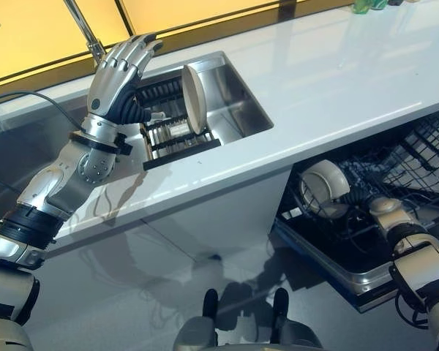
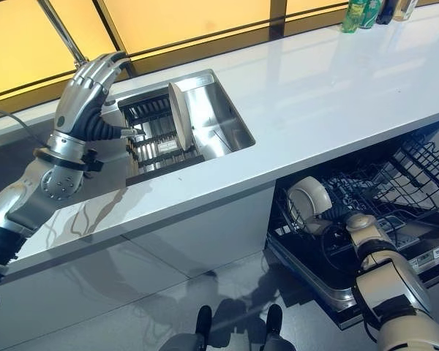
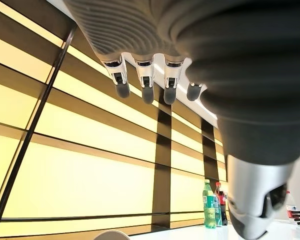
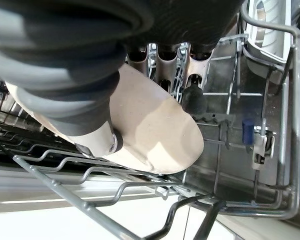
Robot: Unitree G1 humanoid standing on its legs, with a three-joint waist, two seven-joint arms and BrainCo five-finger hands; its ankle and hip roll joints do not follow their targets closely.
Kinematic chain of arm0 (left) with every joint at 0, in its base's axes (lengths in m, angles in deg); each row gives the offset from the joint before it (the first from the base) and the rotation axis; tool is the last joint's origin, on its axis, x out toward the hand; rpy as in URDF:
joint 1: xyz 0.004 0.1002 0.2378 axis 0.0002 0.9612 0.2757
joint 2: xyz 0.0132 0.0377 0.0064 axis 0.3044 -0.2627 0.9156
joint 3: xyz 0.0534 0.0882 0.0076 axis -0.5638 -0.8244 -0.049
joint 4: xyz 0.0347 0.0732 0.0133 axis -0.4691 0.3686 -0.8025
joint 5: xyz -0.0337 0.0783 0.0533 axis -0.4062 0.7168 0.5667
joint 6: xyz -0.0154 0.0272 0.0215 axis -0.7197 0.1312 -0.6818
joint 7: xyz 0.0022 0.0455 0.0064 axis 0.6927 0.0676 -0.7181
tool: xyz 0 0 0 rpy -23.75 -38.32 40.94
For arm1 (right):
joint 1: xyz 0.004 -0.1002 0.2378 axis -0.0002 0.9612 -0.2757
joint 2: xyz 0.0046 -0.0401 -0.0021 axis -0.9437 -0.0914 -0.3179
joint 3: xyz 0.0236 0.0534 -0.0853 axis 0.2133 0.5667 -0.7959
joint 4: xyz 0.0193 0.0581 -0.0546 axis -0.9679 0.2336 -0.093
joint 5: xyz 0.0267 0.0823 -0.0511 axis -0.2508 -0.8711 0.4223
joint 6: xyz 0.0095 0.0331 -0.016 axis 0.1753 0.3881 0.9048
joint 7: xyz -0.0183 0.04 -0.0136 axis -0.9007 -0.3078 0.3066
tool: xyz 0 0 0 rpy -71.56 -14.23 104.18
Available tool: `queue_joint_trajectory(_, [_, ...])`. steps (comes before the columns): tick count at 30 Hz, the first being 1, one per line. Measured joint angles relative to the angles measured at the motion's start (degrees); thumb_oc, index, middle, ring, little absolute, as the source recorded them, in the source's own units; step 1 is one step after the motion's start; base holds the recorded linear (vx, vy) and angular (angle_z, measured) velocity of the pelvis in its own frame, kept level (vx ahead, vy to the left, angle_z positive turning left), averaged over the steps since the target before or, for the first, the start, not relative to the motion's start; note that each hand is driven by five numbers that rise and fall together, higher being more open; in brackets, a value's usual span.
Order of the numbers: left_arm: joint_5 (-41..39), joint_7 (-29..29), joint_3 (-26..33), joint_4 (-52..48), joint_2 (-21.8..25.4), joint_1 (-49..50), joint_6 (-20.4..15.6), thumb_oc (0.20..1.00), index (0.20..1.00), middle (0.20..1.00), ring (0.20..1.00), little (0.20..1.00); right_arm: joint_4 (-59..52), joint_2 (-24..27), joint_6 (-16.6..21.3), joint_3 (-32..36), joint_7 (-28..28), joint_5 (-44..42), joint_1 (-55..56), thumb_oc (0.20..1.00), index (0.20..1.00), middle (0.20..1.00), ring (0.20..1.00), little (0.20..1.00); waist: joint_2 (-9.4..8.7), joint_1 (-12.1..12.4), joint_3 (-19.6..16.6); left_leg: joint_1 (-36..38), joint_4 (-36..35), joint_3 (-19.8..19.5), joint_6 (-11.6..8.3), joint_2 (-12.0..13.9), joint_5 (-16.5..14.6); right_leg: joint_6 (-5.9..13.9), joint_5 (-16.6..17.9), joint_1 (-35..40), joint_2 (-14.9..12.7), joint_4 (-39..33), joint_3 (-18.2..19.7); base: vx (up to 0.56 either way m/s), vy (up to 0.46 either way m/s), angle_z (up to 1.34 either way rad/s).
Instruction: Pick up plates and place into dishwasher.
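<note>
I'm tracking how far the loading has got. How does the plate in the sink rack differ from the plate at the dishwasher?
The plate in the sink rack stands on edge in the black rack, with no hand on it; the left hand is raised beside it, fingers straight. The plate at the dishwasher is gripped by the right hand and sits low among the wire rack of the open dishwasher. Both are plain cream-coloured round plates.

Left hand [image 1: 117, 73] raised, fingers relaxed, right hand [image 4: 140, 100] gripping, arm lowered
</note>
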Motion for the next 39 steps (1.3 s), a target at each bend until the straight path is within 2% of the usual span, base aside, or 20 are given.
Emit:
queue_joint_trajectory(8, [0.03,0.06,0.01,-0.1,0.1,0.0,0.98,1.0,1.0,1.0,1.0,1.0,-6.05,1.31,0.26,0.28,-7.26,-0.13,0.37,1.0,1.0,1.0,1.0,1.0,0.44,-0.14,1.94,0.74,0.01,-0.03,-0.01,-0.03,-0.03,-0.02,-0.03,0.77,-0.01,0.17,-0.1,0.01,0.005,0.0])
queue_joint_trajectory(13, [0.04,-0.05,0.82,-0.11,0.54,0.91,1.18,1.0,1.0,1.0,1.0,1.0,-23.82,7.02,-1.6,3.57,-14.53,-0.64,5.93,1.0,1.0,1.0,1.0,1.0,-0.18,-0.58,2.31,2.45,0.02,0.01,0.06,-0.03,-0.18,0.16,-0.35,2.47,0.01,0.26,-0.1,0.06,0.009,0.01])
queue_joint_trajectory(15, [0.07,-0.4,3.27,-0.33,0.64,3.77,1.16,1.0,1.0,1.0,1.0,1.0,-32.76,8.09,-2.56,6.41,-18.16,-1.43,9.31,1.0,1.0,1.0,1.0,1.0,-0.73,-1.71,2.5,3.4,0.0,-0.02,0.02,-0.04,-0.6,0.3,-0.76,3.55,0.01,0.27,-0.05,0.1,0.019,0.01])
queue_joint_trajectory(18, [0.08,-1.98,8.57,-1.34,0.46,10.68,1.01,1.0,1.0,1.0,1.0,1.0,-47.16,8.07,-2.38,14.7,-25.3,-1.39,19.0,1.0,1.0,1.0,1.0,1.0,-1.47,-2.69,2.65,4.7,0.01,0.36,0.14,-0.07,-1.07,0.34,-1.03,4.46,0.06,0.3,0.85,0.1,0.035,-0.06])
queue_joint_trajectory(20, [0.29,-3.41,13.3,-2.15,-0.51,17.09,0.75,1.0,1.0,1.0,1.0,1.0,-54.97,6.18,-0.89,20.93,-28.57,1.16,26.92,1.0,1.0,1.0,1.0,1.0,-1.91,-3.42,2.42,5.76,-0.02,0.99,0.36,-0.1,-1.56,0.41,-1.26,5.13,0.05,0.29,1.56,0.11,0.037,-0.16])
queue_joint_trajectory(22, [0.36,-4.69,18.61,-3.71,-3.49,23.09,0.74,1.0,1.0,1.0,1.0,1.0,-61.97,3.97,1.82,25.3,-30.51,4.76,35.4,1.0,1.0,1.0,1.0,1.0,-2.44,-4.14,2.09,7.02,-0.04,1.72,0.49,-0.1,-2.07,0.55,-1.5,6.03,0.08,0.29,2.35,0.08,0.026,-0.2])
queue_joint_trajectory(24, [2.04,-4.99,21.1,-3.88,-5.06,25.74,0.96,1.0,1.0,1.0,1.0,1.0,-63.86,2.6,4.2,25.89,-30.86,7.29,38.95,1.0,1.0,1.0,1.0,1.0,-3.5,-4.89,1.33,7.77,-0.07,2.32,0.81,-0.08,-2.57,0.59,-1.61,6.68,0.09,0.29,2.86,0.07,0.024,-0.16])
queue_joint_trajectory(27, [4.7,-4.92,21.29,-4.04,-5.13,26.33,1.07,1.0,1.0,1.0,1.0,1.0,-67.58,1.52,8.82,27.5,-30.98,8.99,41.51,1.0,1.0,1.0,1.0,1.0,-4.79,-6.43,-0.72,7.9,-0.09,3.08,0.86,-0.04,-2.75,0.63,-1.56,6.78,0.1,0.29,3.4,0.07,0.028,-0.11])
queue_joint_trajectory(31, [5.92,-4.47,21.28,-3.77,-5.02,26.34,1.5,1.0,1.0,1.0,1.0,1.0,-71.46,2.08,13.11,28.04,-29.8,9.07,41.48,1.0,1.0,1.0,1.0,1.0,-4.97,-7.5,-4.21,8.85,-0.1,3.97,0.81,0.02,-3.06,0.64,-1.56,7.18,0.2,0.14,4.32,0.09,0.033,-0.11])
queue_joint_trajectory(39, [7.03,-3.5,20.2,0.06,-0.58,26.3,3.09,1.0,1.0,1.0,1.0,1.0,-73.37,7.26,14.55,28.04,-25.51,8.96,41.6,1.0,1.0,1.0,1.0,1.0,-4.01,-7.85,-6.48,8.81,-0.1,4.77,0.85,0.05,-3.0,0.68,-1.52,6.7,0.22,0.03,5.12,0.1,0.041,-0.05])
